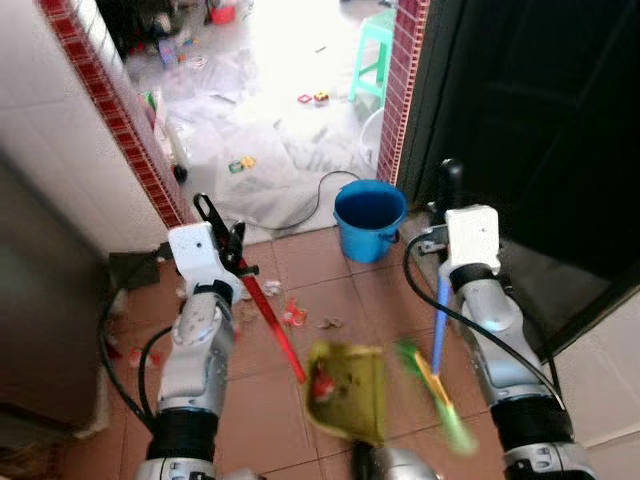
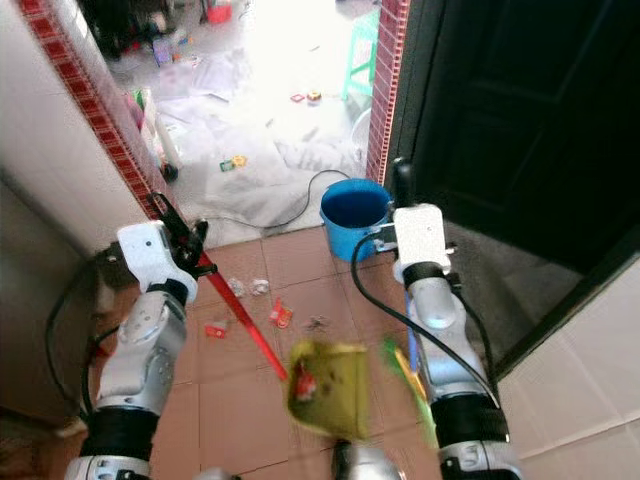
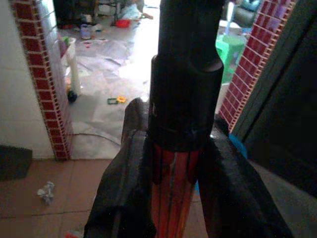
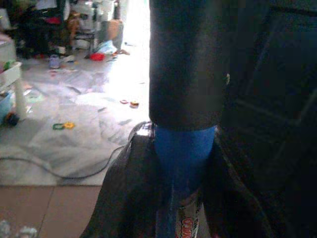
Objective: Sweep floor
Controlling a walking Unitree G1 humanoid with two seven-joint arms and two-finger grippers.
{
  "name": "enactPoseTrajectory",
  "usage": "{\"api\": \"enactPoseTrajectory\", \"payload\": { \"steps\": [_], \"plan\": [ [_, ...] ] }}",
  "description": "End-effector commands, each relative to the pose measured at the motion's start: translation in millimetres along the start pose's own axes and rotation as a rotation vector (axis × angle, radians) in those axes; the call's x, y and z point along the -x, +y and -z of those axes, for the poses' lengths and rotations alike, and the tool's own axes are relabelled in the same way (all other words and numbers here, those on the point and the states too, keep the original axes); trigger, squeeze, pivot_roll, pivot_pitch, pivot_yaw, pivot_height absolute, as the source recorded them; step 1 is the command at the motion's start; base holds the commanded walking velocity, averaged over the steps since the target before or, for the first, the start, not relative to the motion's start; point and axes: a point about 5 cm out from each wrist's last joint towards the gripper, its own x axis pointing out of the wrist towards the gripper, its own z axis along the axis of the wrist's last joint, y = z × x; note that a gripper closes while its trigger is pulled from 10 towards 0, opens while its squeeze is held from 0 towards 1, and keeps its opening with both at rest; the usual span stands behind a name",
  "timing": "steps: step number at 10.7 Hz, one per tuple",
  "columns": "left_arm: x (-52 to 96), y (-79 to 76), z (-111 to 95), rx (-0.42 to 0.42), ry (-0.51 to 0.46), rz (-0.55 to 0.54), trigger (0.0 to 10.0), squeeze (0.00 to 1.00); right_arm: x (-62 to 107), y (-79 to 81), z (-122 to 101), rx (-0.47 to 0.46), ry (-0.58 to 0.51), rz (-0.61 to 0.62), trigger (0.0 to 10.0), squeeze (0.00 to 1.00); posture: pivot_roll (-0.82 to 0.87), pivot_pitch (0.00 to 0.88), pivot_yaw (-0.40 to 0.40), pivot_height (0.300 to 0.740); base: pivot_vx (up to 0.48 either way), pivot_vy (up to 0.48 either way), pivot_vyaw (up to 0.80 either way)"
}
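My left gripper (image 1: 226, 238) is shut on the red handle (image 1: 272, 325) of a yellow-green dustpan (image 1: 352, 392), which hangs low in front of me with red scraps in it. In the left wrist view the black fingers (image 3: 124, 188) clamp the red handle (image 3: 173, 198) just below its black grip. My right gripper (image 1: 447, 192) is shut on the blue handle (image 1: 440, 315) of a broom, whose blurred green bristles (image 1: 445, 405) sit right of the dustpan. Litter (image 1: 293, 315) lies scattered on the brown tiles between the arms.
A blue bucket (image 1: 370, 215) stands in the doorway ahead, with a black cable (image 1: 318, 190) beside it. Beyond lie a white sheet (image 1: 260, 150) with small toys and a green stool (image 1: 375, 50). A red-tiled wall edge (image 1: 130, 140) is at left, a dark door (image 1: 540, 120) at right.
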Motion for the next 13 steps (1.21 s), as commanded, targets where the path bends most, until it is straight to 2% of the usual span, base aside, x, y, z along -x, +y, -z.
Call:
{"api": "enactPoseTrajectory", "payload": {
  "steps": [1, 4, 6, 9, 11, 13],
  "plan": [
    [-1.6, -2.8, -13.1, -0.017, -0.060, 0.037, 10.0, 0.00, -2.0, -2.3, -11.0, -0.011, -0.065, 0.011, 10.0, 0.00, -0.13, 0.000, 0.099, 0.740, 0.000, 0.000, 0.00],
    [1.7, 10.3, -13.6, -0.019, -0.064, -0.002, 10.0, 0.00, -5.5, -6.0, -10.2, 0.004, -0.060, 0.002, 10.0, 0.00, -0.11, 0.000, 0.069, 0.740, 0.000, 0.464, 0.00],
    [7.5, 10.3, -11.2, -0.011, -0.062, -0.011, 10.0, 0.00, -8.7, -5.6, -12.4, 0.009, -0.065, -0.011, 10.0, 0.00, -0.10, 0.000, 0.055, 0.740, 0.000, 0.480, 0.00],
    [6.2, 9.5, -11.7, -0.020, -0.056, 0.002, 10.0, 0.00, -7.4, -2.0, -15.7, 0.013, -0.077, -0.024, 10.0, 0.00, -0.11, 0.000, 0.051, 0.740, 0.000, 0.480, 0.00],
    [4.2, 5.6, -15.6, -0.037, -0.066, 0.014, 10.0, 0.00, -11.2, -4.0, -22.1, 0.038, -0.097, -0.009, 10.0, 0.00, -0.10, 0.000, 0.057, 0.740, 0.000, 0.161, 0.00],
    [16.2, 12.3, -3.5, -0.026, -0.065, 0.003, 10.0, 0.00, -5.9, -7.0, -17.8, 0.034, -0.094, 0.012, 10.0, 0.00, -0.11, 0.000, 0.074, 0.740, 0.000, 0.000, 0.00]
  ]
}}
